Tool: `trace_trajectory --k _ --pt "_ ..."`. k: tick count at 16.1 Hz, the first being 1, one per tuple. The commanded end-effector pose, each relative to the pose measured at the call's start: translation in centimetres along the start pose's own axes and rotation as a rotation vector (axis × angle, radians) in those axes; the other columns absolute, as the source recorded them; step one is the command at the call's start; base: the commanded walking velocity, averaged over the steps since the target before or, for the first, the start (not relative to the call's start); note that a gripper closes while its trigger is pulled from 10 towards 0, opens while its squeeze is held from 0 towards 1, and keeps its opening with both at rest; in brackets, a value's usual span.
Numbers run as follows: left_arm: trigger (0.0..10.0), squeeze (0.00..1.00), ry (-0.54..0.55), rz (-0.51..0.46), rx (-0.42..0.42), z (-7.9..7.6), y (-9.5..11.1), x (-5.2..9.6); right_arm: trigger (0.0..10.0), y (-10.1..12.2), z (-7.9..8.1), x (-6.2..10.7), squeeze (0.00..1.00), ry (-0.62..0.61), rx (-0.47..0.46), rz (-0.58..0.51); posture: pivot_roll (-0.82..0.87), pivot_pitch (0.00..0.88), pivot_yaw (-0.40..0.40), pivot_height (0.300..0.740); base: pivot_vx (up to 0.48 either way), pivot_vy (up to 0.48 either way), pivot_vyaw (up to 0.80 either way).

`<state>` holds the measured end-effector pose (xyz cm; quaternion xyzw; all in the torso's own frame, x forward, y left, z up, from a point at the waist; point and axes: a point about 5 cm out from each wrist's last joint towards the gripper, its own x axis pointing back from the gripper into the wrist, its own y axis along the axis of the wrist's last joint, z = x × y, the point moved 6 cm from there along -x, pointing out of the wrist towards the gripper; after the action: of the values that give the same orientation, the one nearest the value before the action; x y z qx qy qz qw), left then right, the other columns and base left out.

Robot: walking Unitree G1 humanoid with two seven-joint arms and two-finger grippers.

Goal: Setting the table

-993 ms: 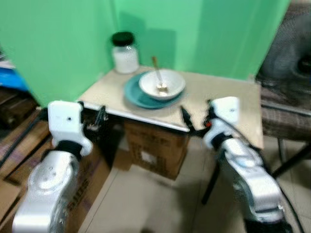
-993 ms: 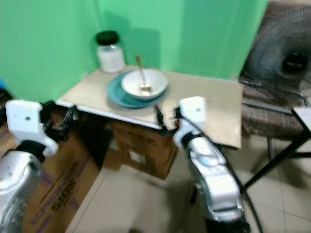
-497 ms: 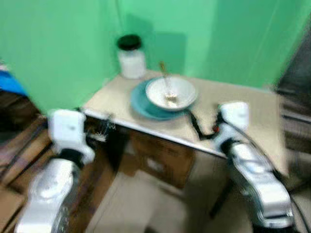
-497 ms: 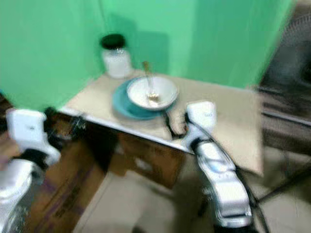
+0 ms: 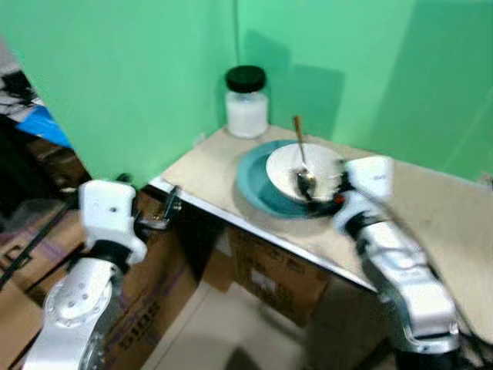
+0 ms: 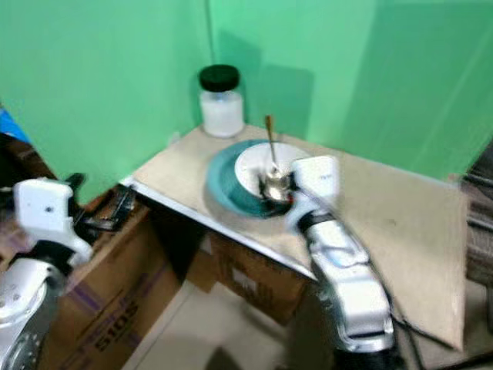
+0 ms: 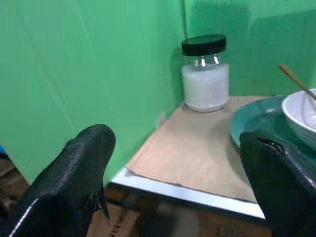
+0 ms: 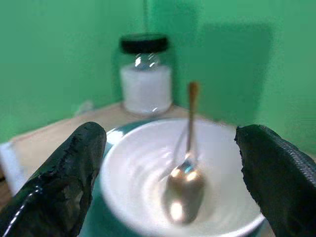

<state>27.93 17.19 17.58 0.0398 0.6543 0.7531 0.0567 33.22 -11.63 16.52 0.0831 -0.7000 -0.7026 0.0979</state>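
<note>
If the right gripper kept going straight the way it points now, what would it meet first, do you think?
Most likely the white bowl with the spoon in it: the open right gripper frames it. The jar stands farther back.

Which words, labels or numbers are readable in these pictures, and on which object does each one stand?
"SIDS": my best reading of blurred purple letters on the side of the cardboard box under the table.
Label on the second cardboard box: too blurred to read.
Jar: no text visible.

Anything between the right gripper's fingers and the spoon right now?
No: right wrist view shows the open right gripper at the white bowl, spoon lying inside straight ahead.
</note>
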Motion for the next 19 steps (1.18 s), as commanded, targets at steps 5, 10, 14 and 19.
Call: trace_trajectory --k 5,10,14,19 --pt "10.0 0.93 -0.022 0.007 -0.027 0.3 -0.1 0.0 10.0 0.4 1.3 -0.8 1.0 0.033 -0.005 0.008 0.0 0.033 0.047 0.74 0.311 0.0 0.0" --pt "10.0 0.78 -0.107 0.024 -0.04 -0.8 -0.4 0.1 10.0 0.0 1.5 -1.7 0.28 0.016 0.026 0.092 0.01 0.028 0.046 0.74 0.171 0.0 0.0" --pt "10.0 0.75 -0.355 0.049 -0.068 -3.3 -0.5 0.5 10.0 -2.6 1.2 -2.8 0.0 0.001 -0.018 0.295 0.01 0.032 0.046 0.74 0.0 0.0 0.0" --pt "10.0 0.69 -0.572 0.108 -0.089 -5.0 -1.1 1.1 10.0 -4.2 -0.6 -4.8 0.0 -0.103 -0.084 0.443 0.01 0.029 0.046 0.74 0.0 0.0 0.0"
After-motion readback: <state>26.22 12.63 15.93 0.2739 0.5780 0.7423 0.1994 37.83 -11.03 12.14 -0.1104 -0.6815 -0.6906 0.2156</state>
